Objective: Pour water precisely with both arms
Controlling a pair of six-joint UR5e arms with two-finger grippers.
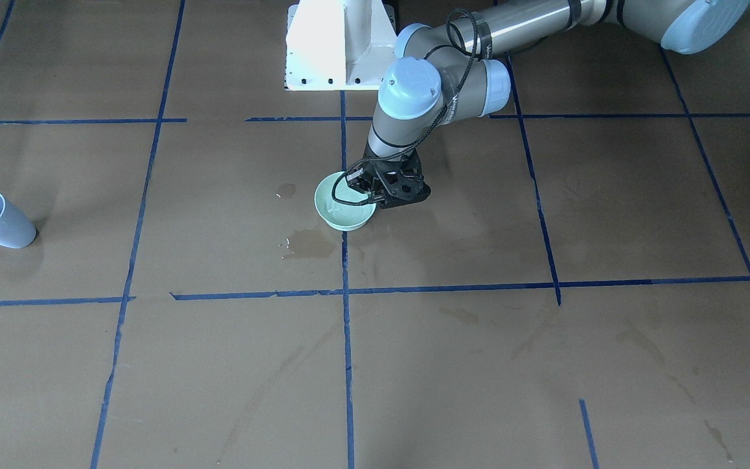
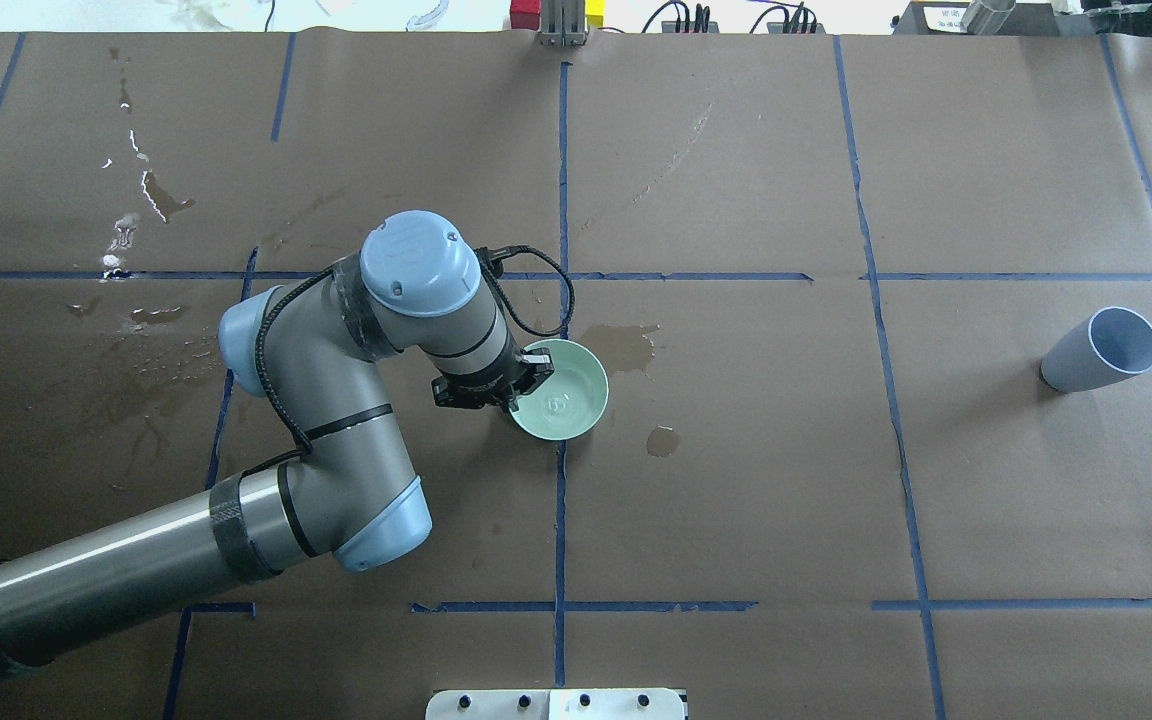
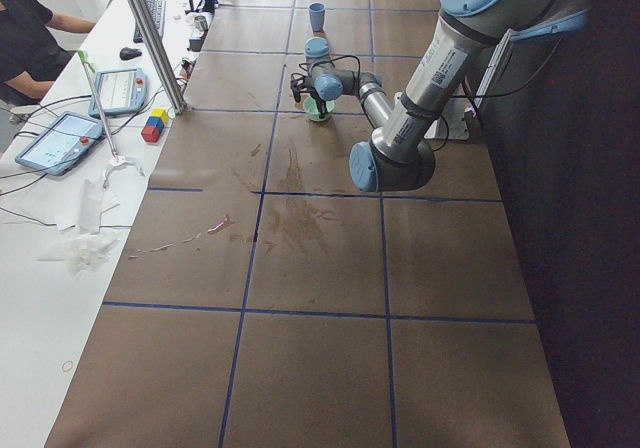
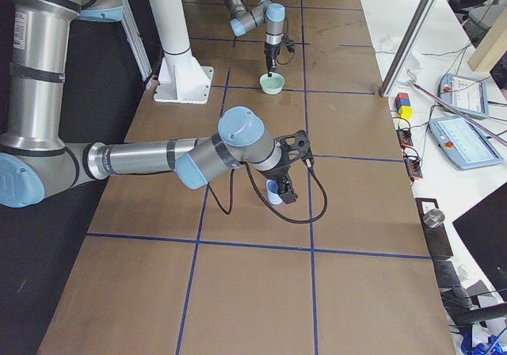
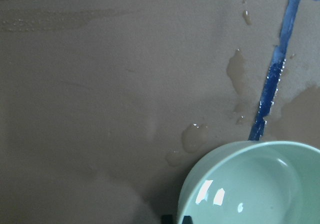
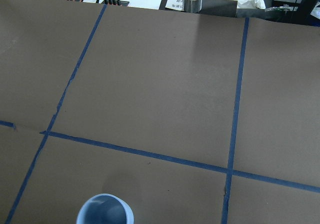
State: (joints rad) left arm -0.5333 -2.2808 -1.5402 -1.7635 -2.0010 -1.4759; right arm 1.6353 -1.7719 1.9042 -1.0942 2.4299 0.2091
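Brown table point(image 2: 736, 480): left end effector point(image 2: 533, 368) clamps bowl point(image 2: 566, 405) rim, contact partly hidden.

Glossy mint bowl point(image 2: 591, 380), matt brown paper table cover point(image 2: 736, 480), smooth blue-grey plastic cup point(image 2: 1086, 365).

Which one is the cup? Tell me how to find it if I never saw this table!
Find the big brown table crossed by blue tape lines. Go to its end on the robot's right, far from the mint-green bowl in the middle. The cup there is pale blue-grey, tall and narrow, not wide and low like the bowl.
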